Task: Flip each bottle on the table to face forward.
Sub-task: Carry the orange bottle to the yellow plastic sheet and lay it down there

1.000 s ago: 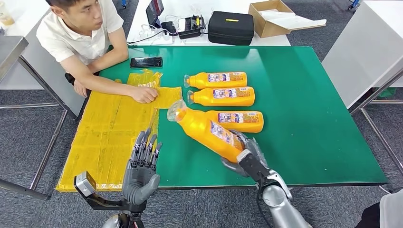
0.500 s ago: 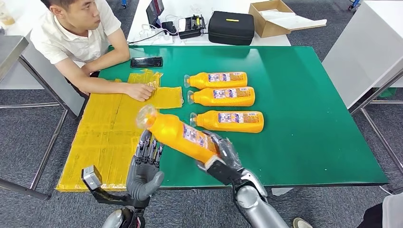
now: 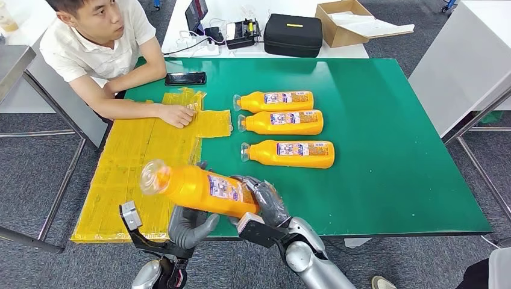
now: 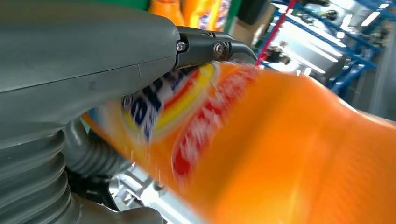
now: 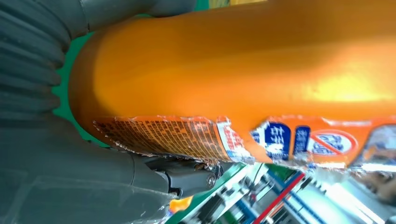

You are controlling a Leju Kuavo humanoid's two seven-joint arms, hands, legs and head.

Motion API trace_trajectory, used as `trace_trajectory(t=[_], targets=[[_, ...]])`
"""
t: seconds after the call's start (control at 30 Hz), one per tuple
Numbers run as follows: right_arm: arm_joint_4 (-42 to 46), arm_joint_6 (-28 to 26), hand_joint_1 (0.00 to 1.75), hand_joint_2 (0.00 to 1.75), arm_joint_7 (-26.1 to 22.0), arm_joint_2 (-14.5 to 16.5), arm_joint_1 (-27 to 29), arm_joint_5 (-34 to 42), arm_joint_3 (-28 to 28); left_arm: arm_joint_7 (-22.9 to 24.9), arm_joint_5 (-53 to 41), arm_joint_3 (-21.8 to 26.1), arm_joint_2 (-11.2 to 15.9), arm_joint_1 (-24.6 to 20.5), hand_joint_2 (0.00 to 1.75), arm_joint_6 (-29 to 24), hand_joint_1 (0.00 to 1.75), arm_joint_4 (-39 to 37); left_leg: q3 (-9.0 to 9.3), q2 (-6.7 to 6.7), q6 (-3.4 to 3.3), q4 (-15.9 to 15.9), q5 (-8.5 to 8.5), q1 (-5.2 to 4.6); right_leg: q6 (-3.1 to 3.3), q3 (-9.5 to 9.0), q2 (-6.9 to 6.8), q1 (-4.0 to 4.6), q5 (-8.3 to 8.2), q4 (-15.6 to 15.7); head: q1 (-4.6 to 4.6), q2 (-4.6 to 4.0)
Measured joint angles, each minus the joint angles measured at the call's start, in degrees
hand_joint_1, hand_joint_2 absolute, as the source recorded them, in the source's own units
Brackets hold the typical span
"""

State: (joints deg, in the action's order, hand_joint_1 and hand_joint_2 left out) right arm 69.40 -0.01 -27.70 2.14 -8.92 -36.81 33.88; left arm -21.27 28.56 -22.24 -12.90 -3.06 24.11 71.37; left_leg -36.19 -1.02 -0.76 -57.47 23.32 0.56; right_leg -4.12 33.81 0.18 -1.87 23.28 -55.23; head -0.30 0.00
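the right hand (image 3: 265, 205) sits low in the centre of the head view, its fingers wrapped around the base end of an orange bottle (image 3: 199, 188), which is lifted off the green table (image 3: 385, 150) and lies nearly level, its clear cap end pointing to the lower left of the frame over the yellow sheets (image 3: 138, 162). the left hand (image 3: 190, 224) is right under the bottle's middle, close below it; the left wrist view shows its grey thumb and dark fingers (image 4: 205, 46) against the blurred label, but i cannot tell whether it actually grips or merely rests there. in the right wrist view the bottle's orange body and torn-edged label run across the frame, with the hand's grey cover at the left edge — clamped on it. three more bottles lie on their sides in the middle of the table, caps to the left, labels up: top bottle (image 3: 274, 101), middle bottle (image 3: 281, 122) just below it, and low bottle (image 3: 288, 153) a little further down. a person (image 3: 102, 42) sits at the upper left, one hand (image 3: 178, 115) resting on the yellow sheets. a phone (image 3: 185, 79) lies on the table near the person's arm — and a black case (image 3: 293, 35) and a cardboard box (image 3: 349, 23) sit along the top of the frame.
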Motion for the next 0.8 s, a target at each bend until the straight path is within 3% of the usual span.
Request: trace_trajectory(t=[0.3,0.33,0.47,0.8], targets=[[0.1,1.1,1.75,1.75,-0.2,0.0,-0.3,1.3,2.3,-0.3,-0.1,0.8,-0.6,-1.1,1.75,-0.6,0.00,-1.2,0.00,0.00,0.00,0.0,0.00,0.00,-0.01,0.00,0.00,-0.01,-0.01,0.0,0.01,0.00],[0.0,1.2,1.75,1.75,-0.2,0.0,-0.4,1.3,2.4,-0.4,-0.2,0.9,-0.7,-1.2,1.75,-0.6,0.07,-1.2,0.00,0.00,0.00,0.0,0.00,0.00,-0.01,0.00,0.00,-0.01,-0.01,0.0,0.01,0.00],[-0.3,1.3,1.75,1.75,-0.2,0.0,-0.7,2.1,2.8,-1.2,-0.1,1.3,-0.9,-1.2,1.75,-0.9,1.73,-0.6,0.00,0.01,0.00,0.0,0.00,0.00,-0.01,0.01,0.01,-0.01,-0.01,0.0,0.01,0.00],[-1.3,1.2,1.75,1.75,-0.1,0.2,-1.4,3.2,3.2,-2.4,0.7,2.0,-1.1,-0.3,1.75,-2.0,1.75,2.4,0.00,0.04,0.00,0.0,0.00,0.00,0.00,0.04,0.02,-0.01,0.00,0.0,0.00,0.00]])
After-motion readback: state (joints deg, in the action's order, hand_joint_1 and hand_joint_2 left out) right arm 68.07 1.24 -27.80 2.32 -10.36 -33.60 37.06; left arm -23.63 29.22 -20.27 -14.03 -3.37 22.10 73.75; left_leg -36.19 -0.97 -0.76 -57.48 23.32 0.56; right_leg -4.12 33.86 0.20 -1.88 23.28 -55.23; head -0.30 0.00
